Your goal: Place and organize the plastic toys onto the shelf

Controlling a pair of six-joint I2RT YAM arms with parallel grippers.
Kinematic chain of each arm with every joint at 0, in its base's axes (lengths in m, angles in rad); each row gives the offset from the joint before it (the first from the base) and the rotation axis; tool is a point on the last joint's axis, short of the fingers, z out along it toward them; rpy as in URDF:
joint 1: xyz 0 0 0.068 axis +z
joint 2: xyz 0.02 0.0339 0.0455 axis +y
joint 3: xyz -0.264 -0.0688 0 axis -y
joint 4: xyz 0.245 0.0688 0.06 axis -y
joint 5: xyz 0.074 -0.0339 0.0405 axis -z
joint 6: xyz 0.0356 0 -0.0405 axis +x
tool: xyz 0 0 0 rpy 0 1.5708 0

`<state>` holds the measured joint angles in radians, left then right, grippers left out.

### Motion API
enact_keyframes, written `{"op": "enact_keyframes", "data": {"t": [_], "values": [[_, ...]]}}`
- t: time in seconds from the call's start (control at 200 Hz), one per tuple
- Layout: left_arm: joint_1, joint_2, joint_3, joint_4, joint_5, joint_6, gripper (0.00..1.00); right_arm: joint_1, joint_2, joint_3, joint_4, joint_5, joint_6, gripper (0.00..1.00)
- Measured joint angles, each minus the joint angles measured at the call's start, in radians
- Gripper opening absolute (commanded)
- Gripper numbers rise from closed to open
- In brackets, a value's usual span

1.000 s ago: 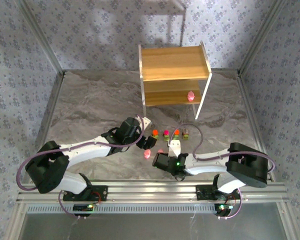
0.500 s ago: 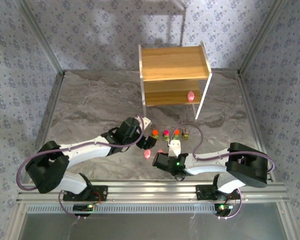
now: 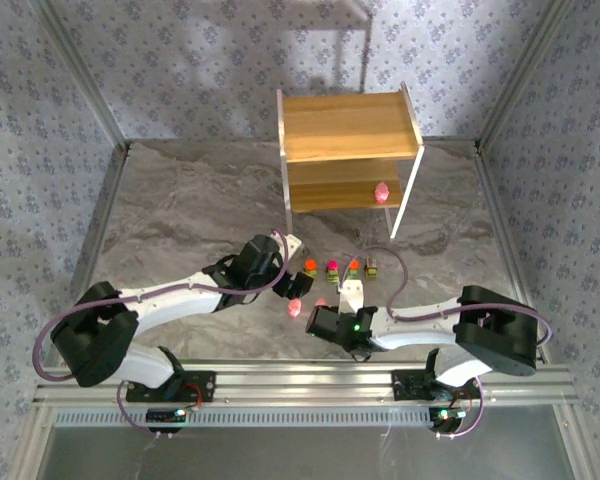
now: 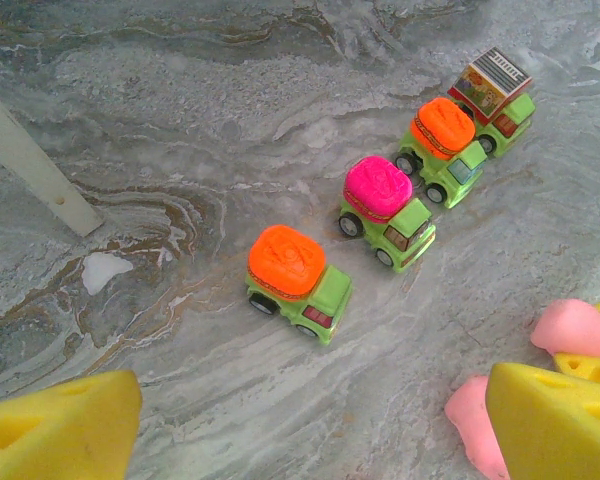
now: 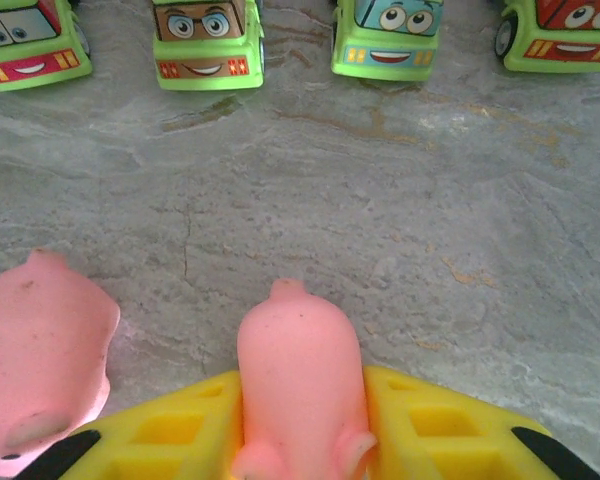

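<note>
The right claw (image 5: pixel 300 425) pinches a pink blob toy (image 5: pixel 298 360) on the table (image 5: pixel 430 230); the left claw (image 4: pixel 310 425) gapes wide. Next, I'd judge, release it on the table.

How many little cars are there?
4, in one row on the table: the first orange-topped car, the pink-topped car, the second orange-topped car, and the striped-roof car at the end. None seems hidden.

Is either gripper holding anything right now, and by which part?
The right gripper pinches a pink toy by its two sides, toward its wider end. The left gripper is open, holding nothing.
</note>
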<state>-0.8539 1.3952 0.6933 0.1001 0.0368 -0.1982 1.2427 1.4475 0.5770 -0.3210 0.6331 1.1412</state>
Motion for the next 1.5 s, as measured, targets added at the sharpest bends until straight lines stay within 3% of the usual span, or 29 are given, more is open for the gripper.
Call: {"op": "enact_keyframes", "data": {"t": [1.019,1.499], "values": [[-0.036,0.0,0.0,0.008,0.008,0.023,0.89,0.01,-0.14,0.0,-0.123,0.052,0.029,0.32],[-0.046,-0.048,-0.016,0.039,0.049,0.034,0.9,-0.093,-0.242,0.038,-0.169,0.063,-0.062,0.32]]}}
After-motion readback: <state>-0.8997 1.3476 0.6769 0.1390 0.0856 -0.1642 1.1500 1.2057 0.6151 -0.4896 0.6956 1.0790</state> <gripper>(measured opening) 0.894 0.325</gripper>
